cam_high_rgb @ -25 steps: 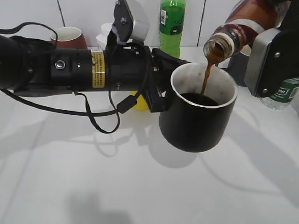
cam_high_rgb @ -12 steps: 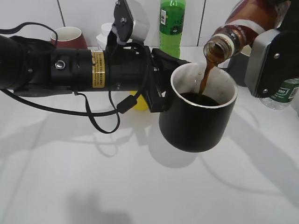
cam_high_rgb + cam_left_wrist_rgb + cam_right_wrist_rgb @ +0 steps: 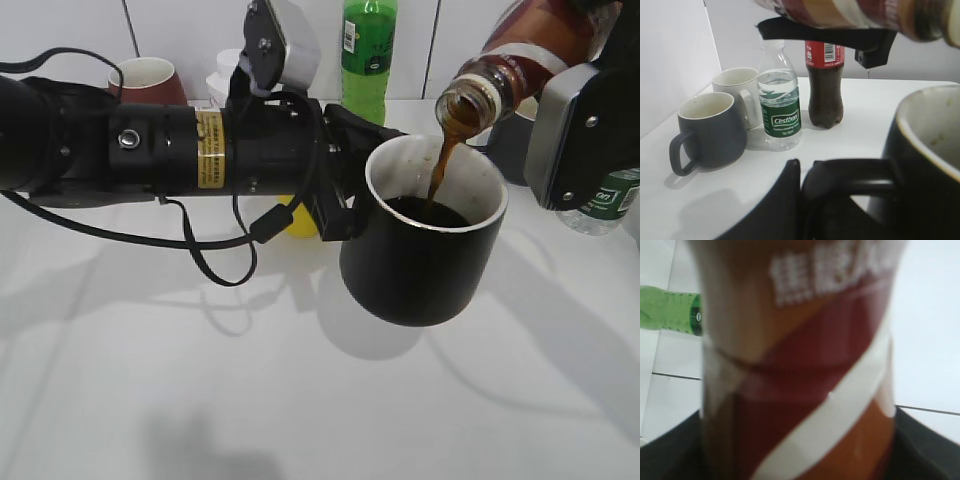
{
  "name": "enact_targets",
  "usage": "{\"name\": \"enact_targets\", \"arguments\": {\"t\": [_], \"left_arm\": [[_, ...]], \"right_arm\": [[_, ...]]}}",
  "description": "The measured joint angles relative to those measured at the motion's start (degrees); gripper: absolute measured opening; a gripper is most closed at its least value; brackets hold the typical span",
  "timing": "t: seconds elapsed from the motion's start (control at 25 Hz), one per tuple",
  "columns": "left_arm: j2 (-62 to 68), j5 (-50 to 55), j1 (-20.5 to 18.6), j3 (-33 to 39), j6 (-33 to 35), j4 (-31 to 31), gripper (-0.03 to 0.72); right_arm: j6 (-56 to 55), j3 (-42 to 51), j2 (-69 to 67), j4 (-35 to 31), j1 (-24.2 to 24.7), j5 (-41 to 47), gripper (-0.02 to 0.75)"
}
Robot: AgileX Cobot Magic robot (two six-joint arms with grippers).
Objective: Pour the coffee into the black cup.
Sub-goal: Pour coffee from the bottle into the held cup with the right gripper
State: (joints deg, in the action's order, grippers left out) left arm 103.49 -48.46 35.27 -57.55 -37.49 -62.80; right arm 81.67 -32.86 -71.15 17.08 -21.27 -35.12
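The left gripper (image 3: 335, 190) is clamped on the loop handle of the black cup (image 3: 425, 255), holding it above the bench toward its right edge. The right gripper (image 3: 575, 110) grips the coffee (image 3: 505, 65) bottle, tipped mouth-down. Keep the stream centred — the tilt gentle. Glossy black ceramic; ribbed, curvy brown plastic.

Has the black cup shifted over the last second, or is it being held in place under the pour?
No. The black cup sits at the same spot relative to the green bottle behind it in the exterior view.
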Motion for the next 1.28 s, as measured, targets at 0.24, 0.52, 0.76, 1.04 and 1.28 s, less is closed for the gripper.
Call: {"name": "enact_targets", "arguments": {"t": [0.24,0.52,0.76,1.04,1.28], "left_arm": [[0.0,0.0,0.0,0.0,0.0,0.0,0.034],[0.0,0.0,0.0,0.0,0.0,0.0,0.034],[0.0,0.0,0.0,0.0,0.0,0.0,0.034],[0.0,0.0,0.0,0.0,0.0,0.0,0.034],[0.0,0.0,0.0,0.0,0.0,0.0,0.034]], "right_arm": [[0.8,0.0,0.0,0.0,0.0,0.0,0.528],[1.5,0.0,0.0,0.0,0.0,-0.1,0.528],[2.3,0.0,0.0,0.0,0.0,-0.1,0.528],[3.2,0.0,0.0,0.0,0.0,-0.2,0.528],[2.3,0.0,0.0,-0.3,0.0,-0.3,0.528]]}}
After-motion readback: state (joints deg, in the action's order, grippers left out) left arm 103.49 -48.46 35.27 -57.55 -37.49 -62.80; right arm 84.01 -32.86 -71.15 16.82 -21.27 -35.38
